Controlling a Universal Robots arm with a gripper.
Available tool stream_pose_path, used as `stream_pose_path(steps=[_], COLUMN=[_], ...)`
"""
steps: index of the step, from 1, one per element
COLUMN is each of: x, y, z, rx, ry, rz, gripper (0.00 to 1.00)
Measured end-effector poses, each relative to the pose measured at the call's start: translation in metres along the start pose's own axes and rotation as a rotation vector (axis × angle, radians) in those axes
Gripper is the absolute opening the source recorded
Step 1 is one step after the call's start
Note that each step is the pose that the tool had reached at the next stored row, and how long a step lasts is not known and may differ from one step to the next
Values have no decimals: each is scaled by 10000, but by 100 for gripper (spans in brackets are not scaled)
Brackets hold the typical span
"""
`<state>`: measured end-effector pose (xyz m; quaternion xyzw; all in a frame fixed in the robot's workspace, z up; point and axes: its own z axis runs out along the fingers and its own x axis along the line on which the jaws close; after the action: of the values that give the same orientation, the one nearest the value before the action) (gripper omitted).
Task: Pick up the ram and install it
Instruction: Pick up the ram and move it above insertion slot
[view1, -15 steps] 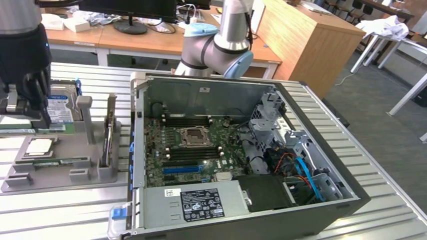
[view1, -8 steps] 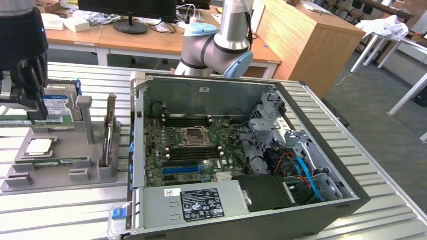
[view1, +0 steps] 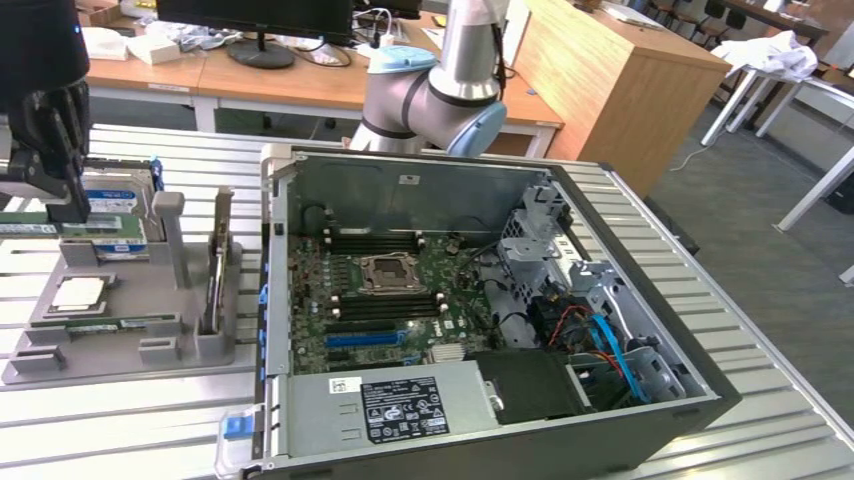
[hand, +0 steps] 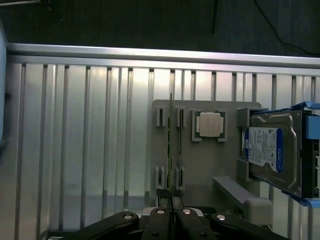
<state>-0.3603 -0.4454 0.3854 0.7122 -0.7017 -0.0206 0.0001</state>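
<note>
While one ram (view1: 114, 322) waits on edge in the grey holder (view1: 134, 300), at nine o'clock of the computer case (view1: 400, 180), seemingly presenting its thin edge for pinching, the gripper (hand: 171, 214) hangs above, fingers (hand: 159, 220) apparently together, holding another.

Two rams (hand: 171, 145), one processor (hand: 210, 124), one hard drive (hand: 270, 150), one computer (view1: 400, 190).

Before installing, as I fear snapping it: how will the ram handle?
Probably stiff yet fragile: the ram is a thin bare board. Likely light, being so slim. Held by its edge, it could tip now that it is out of the gray holder.
</note>
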Motion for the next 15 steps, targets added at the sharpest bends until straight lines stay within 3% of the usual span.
stream_pose_path(steps=[8,15], x=[-4,-4], y=[4,4], z=[-142,-148], rx=[1,1], ry=[-1,0], rz=[0,0], gripper=[11,11])
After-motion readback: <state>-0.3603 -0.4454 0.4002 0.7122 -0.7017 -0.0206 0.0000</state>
